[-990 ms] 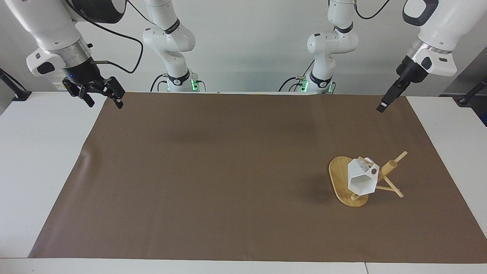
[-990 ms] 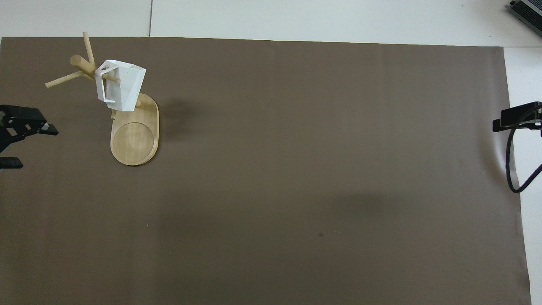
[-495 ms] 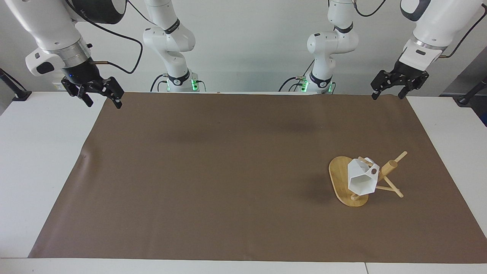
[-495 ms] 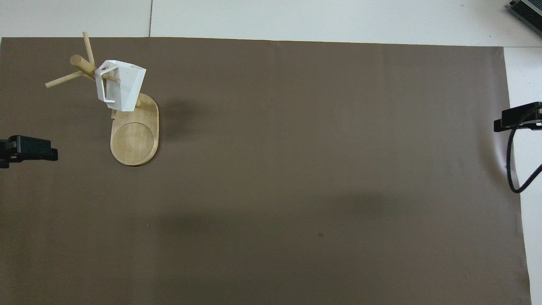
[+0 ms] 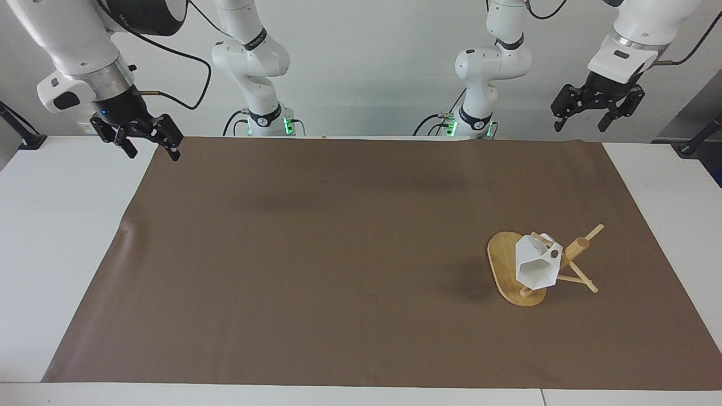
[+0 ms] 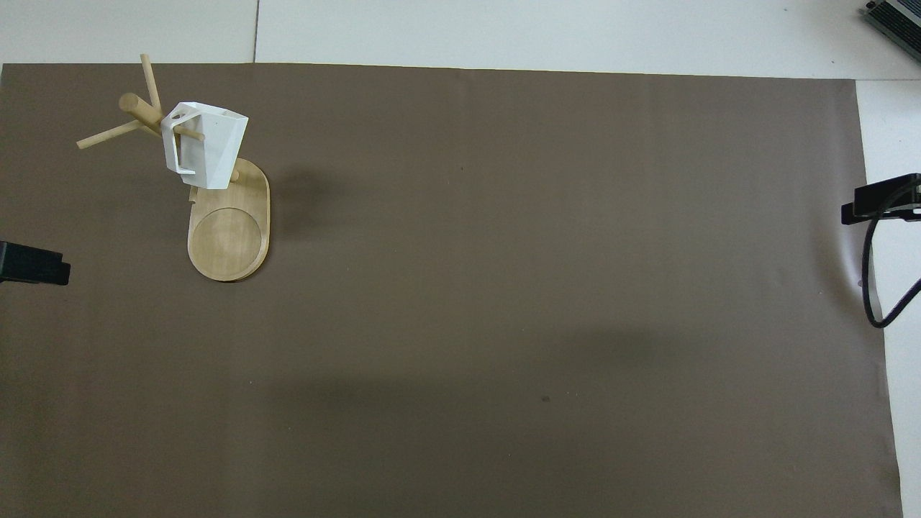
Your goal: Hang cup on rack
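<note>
The white faceted cup [image 5: 533, 265] hangs by its handle on a peg of the bamboo rack [image 5: 578, 248], toward the left arm's end of the table. In the overhead view the cup [image 6: 209, 147] sits over the rack's oval base [image 6: 229, 241]. My left gripper [image 5: 579, 125] is open and empty, raised high over the mat's edge at the left arm's end, well away from the rack. My right gripper [image 5: 156, 153] is open and empty, raised by the mat's edge at the right arm's end, where that arm waits.
A brown mat [image 5: 338, 254] covers most of the white table [image 5: 56, 237]. A black cable [image 6: 874, 288] hangs from the right gripper's side.
The left gripper has risen and drawn back from the rack toward its base, turning so both fingers show. The cup stays on the peg. The right arm has not moved.
</note>
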